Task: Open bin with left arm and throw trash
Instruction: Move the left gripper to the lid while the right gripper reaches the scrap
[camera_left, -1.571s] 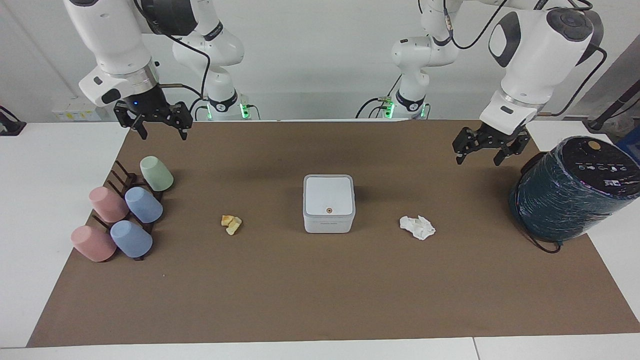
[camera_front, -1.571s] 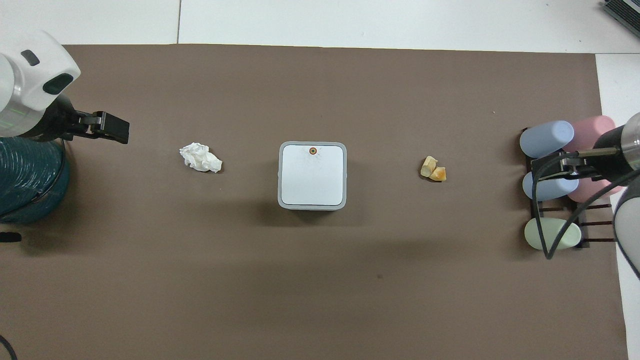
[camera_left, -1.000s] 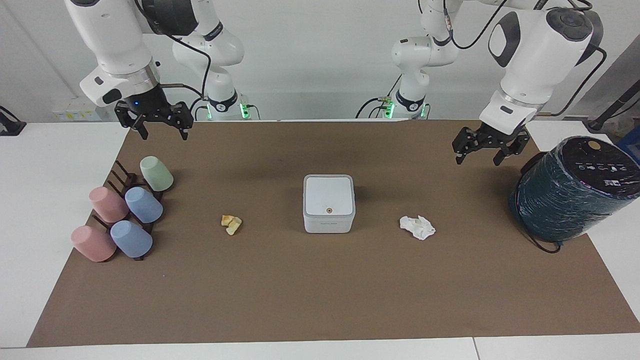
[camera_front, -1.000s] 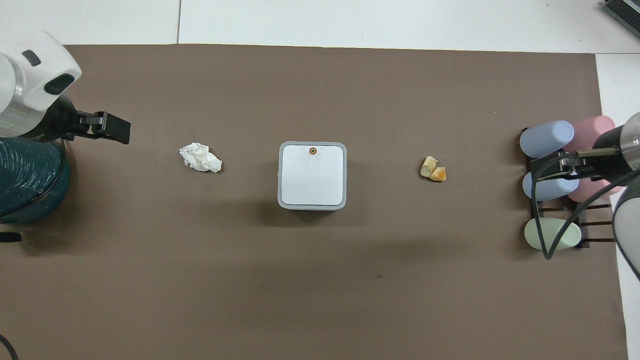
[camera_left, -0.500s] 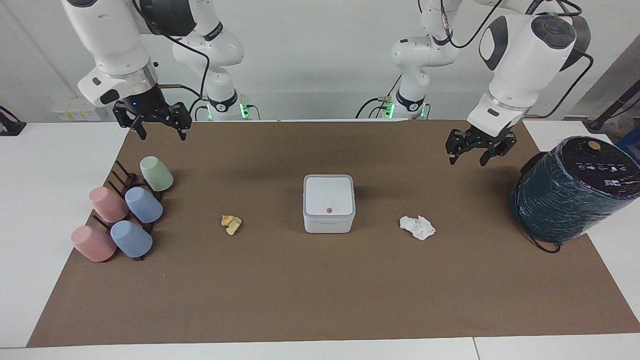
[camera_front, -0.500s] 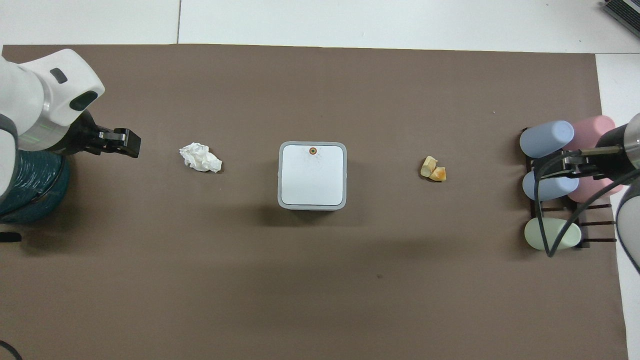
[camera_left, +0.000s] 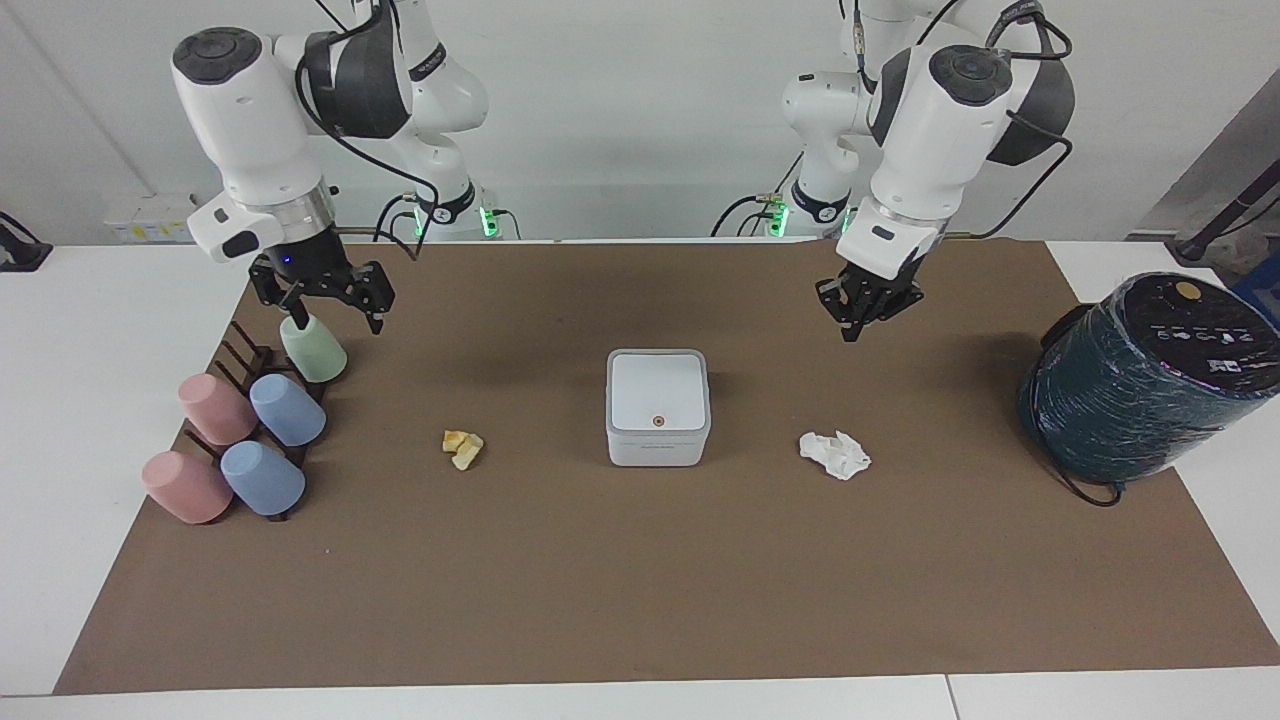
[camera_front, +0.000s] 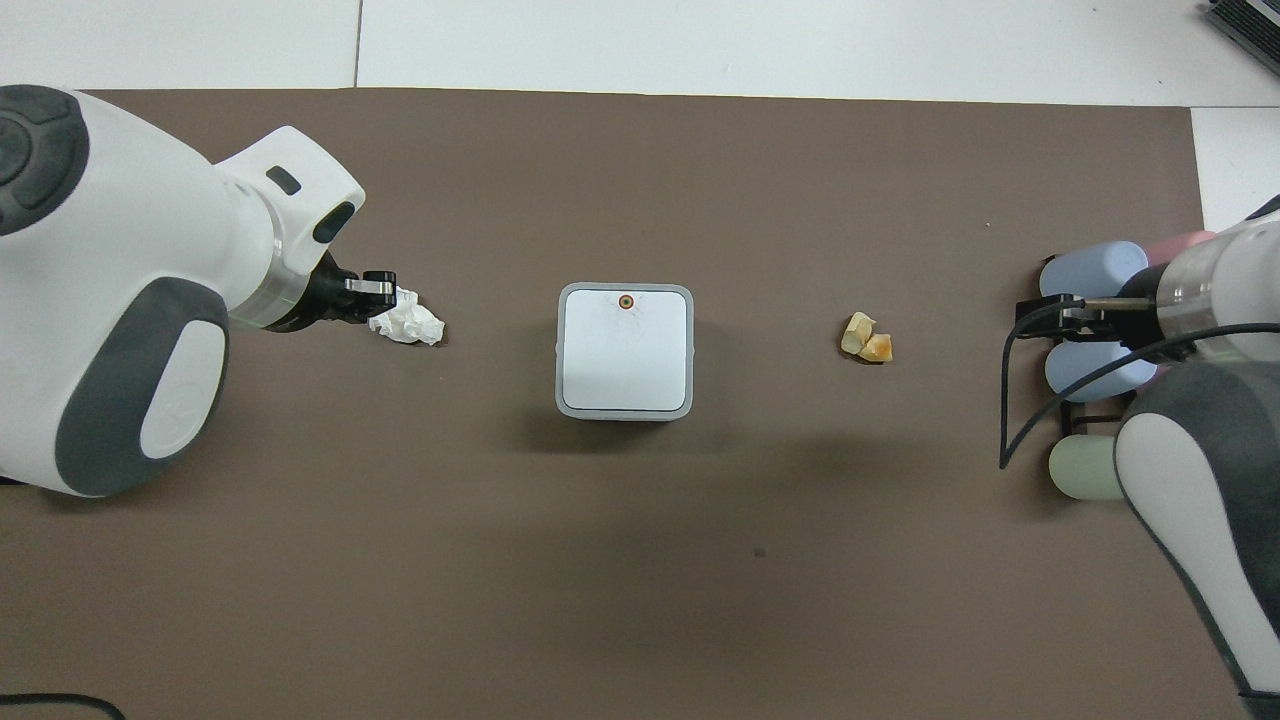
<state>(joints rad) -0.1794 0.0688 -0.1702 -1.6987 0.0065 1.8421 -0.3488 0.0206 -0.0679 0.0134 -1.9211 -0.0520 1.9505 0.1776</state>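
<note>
The bin (camera_left: 658, 406) is found lidded at centre, flanked by the tissue (camera_left: 835, 454) at 3 o'clock and scraps (camera_left: 463, 448) at 9 in the facing view, the left gripper (camera_left: 866, 312) raised above the mat with fingers together, presumably to press it open, while the right gripper (camera_left: 325, 299) hangs spread over the cups (camera_left: 312, 347).

facing view: set high, looking toward robots | overhead view: set above robots, looking steeply down | shared: surface (camera_left: 640, 600) (camera_front: 640, 600), bin (camera_left: 657, 406) (camera_front: 625, 349)

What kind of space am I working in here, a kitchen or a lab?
Most likely a robotics lab bench: a brown mat covers a white table, with staged props on it, a small white bin, pastel cups on a rack and a wrapped teal cylinder.
</note>
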